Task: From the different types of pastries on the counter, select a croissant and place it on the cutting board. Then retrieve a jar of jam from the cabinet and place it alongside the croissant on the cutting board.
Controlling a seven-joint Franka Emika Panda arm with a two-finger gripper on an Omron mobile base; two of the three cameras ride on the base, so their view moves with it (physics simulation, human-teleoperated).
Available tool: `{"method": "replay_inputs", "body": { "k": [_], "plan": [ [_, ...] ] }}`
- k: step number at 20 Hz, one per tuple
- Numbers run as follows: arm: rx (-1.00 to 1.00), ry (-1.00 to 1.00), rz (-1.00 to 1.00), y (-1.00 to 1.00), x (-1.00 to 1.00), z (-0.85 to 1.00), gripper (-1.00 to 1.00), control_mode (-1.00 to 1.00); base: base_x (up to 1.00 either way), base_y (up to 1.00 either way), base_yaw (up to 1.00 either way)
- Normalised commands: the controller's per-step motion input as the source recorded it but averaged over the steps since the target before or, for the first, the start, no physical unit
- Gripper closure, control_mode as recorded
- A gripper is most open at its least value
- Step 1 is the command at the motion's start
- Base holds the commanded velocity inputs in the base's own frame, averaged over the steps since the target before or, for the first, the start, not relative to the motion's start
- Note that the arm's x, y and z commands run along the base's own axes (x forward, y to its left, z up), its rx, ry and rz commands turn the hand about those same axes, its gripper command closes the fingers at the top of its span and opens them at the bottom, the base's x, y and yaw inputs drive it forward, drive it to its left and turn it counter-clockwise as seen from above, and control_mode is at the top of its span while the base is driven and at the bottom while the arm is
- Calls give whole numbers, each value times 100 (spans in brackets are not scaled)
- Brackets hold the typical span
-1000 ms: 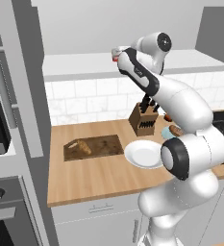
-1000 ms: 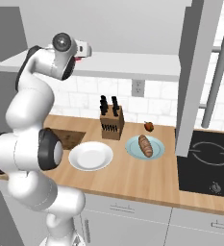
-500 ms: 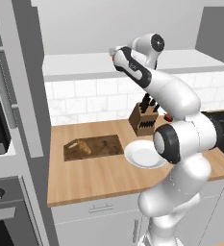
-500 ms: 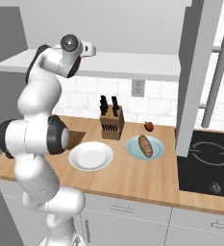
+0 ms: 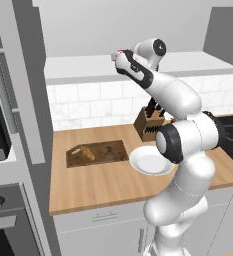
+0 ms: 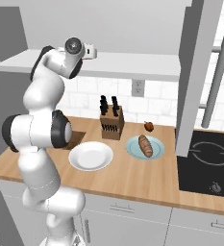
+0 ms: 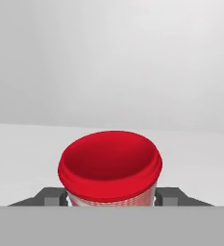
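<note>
The small squat red jar of jam with a red lid [image 7: 109, 168] looks rigid, light and smooth-sided, probably slippery and breakable if dropped, so a firm hold across its pale banded middle, below the lid, seems best. It sits above the long white shelf board [image 7: 31, 149] of the cabinet, between the two dark fingers [image 7: 50, 196] of the gripper [image 7: 111, 198], which appear closed against its sides

The jar of jam [image 7: 109, 168] is cut off below its pale band by the hand view's bottom edge, and it hides the pincer [image 7: 111, 196] finger pads — contact cannot be told. The arm covers the cutting board's [image 6: 74, 139] left part.
</note>
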Motion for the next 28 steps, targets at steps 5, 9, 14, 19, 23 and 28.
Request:
{"method": "replay_inputs", "body": {
  "k": [5,9,14,19,23,28],
  "plan": [
    [-3,-3,4,-2,-8,37,100,-100,0,0,0],
    [-17,-19,7,-16,-43,88,100,-100,0,0,0],
    [-1,0,-3,-9,-28,3,100,-100,0,0,0],
    [0,0,-18,-39,-100,42,100,-100,0,0,0],
    [0,-4,-12,-27,-100,49,100,-100,0,0,0],
    [0,-4,-4,-4,-41,0,100,-100,0,0,0]
  ]
}}
